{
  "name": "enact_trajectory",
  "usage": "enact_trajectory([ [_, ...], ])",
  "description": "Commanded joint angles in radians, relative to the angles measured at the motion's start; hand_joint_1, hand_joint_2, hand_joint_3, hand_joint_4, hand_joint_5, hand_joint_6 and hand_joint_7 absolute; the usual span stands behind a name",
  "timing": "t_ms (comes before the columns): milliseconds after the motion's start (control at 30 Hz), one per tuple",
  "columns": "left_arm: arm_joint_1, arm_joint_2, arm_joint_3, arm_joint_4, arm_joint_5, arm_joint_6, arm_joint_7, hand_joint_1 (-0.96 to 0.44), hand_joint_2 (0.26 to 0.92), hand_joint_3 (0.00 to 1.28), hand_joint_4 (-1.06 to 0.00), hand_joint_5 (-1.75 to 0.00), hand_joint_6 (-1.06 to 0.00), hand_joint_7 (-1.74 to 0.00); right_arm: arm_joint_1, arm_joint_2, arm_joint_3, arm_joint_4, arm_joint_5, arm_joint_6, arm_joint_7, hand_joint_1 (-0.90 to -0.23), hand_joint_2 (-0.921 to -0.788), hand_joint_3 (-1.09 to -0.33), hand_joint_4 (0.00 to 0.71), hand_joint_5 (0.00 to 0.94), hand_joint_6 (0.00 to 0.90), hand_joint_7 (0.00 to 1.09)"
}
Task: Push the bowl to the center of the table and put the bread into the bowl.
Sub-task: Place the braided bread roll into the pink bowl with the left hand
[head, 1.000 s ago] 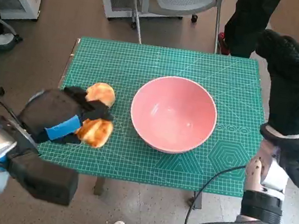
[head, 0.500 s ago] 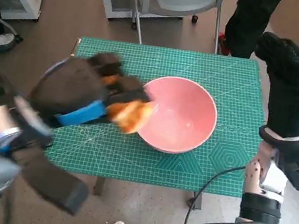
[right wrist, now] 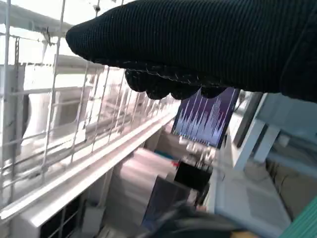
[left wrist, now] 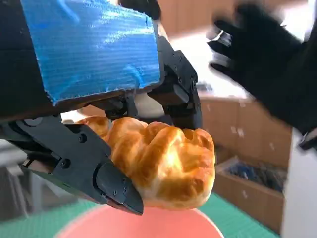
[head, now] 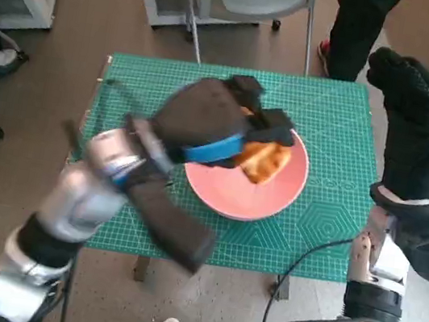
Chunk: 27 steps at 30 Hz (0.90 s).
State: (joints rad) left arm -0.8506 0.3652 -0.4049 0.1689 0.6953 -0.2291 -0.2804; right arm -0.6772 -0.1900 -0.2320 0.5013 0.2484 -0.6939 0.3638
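— Well, item one: the bread (head: 264, 160)?
— Golden bun, clamped in the fingers of the left hand (head: 218, 126), held over the pink bowl (head: 269, 200), not touching it.
— The bowl?
— Standing on the green mat (head: 343, 124), near the middle of the table.
— And the right hand (head: 417, 128)?
— Raised off the table's right edge, well apart from the bowl, holding nothing; whether its fingers are spread or curled, I cannot tell.
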Motion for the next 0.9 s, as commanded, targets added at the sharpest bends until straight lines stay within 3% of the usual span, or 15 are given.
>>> enact_trajectory([
  [33,-0.070,-0.029,-0.030,0.184,0.009,-0.042,0.033,0.00,0.918,0.03,-0.76,-1.08,-0.66,-1.14,0.040,-0.014,0.002,-0.016,-0.035,0.009,-0.035,-0.435,-0.921,-0.537,0.353,0.016,0.440,0.02],
  [133,-0.080,-0.038,-0.037,0.259,-0.007,-0.020,-0.010,0.00,0.920,0.11,-0.65,-1.20,-0.57,-1.23,0.048,-0.019,-0.002,-0.027,-0.030,0.018,-0.041,-0.435,-0.921,-0.535,0.357,0.015,0.437,0.02],
  [167,-0.080,-0.040,-0.039,0.276,-0.012,-0.008,-0.031,-0.02,0.905,0.11,-0.54,-1.04,-0.50,-1.10,0.051,-0.021,-0.004,-0.032,-0.026,0.022,-0.042,-0.436,-0.921,-0.531,0.358,0.015,0.438,0.02],
  [233,-0.081,-0.039,-0.042,0.295,-0.017,0.013,-0.065,-0.08,0.894,0.06,-0.41,-0.46,-0.44,-0.55,0.056,-0.022,-0.005,-0.042,-0.018,0.031,-0.042,-0.437,-0.921,-0.522,0.362,0.014,0.440,0.02],
  [333,-0.087,-0.031,-0.043,0.313,-0.025,0.030,-0.120,-0.22,0.858,0.02,-0.19,-0.15,-0.33,-0.18,0.067,-0.020,-0.006,-0.066,-0.004,0.052,-0.045,-0.450,-0.921,-0.502,0.360,0.010,0.440,0.02],
  [400,-0.091,-0.027,-0.044,0.327,-0.026,0.021,-0.130,-0.30,0.840,0.01,-0.13,-0.08,-0.30,-0.09,0.072,-0.019,-0.006,-0.079,-0.001,0.060,-0.048,-0.454,-0.921,-0.495,0.359,0.009,0.440,0.02],
  [667,-0.076,-0.009,-0.024,0.340,-0.066,-0.009,-0.148,-0.46,0.819,0.00,-0.05,0.00,-0.27,-0.01,0.078,-0.014,-0.005,-0.097,0.002,0.074,-0.056,-0.459,-0.921,-0.486,0.356,0.005,0.439,0.02],
  [900,-0.046,0.023,0.000,0.279,-0.095,-0.012,-0.158,-0.59,0.854,0.01,0.00,0.00,-0.23,-0.01,0.074,-0.012,0.000,-0.091,0.004,0.072,-0.049,-0.462,-0.921,-0.485,0.354,0.002,0.438,0.01],
])
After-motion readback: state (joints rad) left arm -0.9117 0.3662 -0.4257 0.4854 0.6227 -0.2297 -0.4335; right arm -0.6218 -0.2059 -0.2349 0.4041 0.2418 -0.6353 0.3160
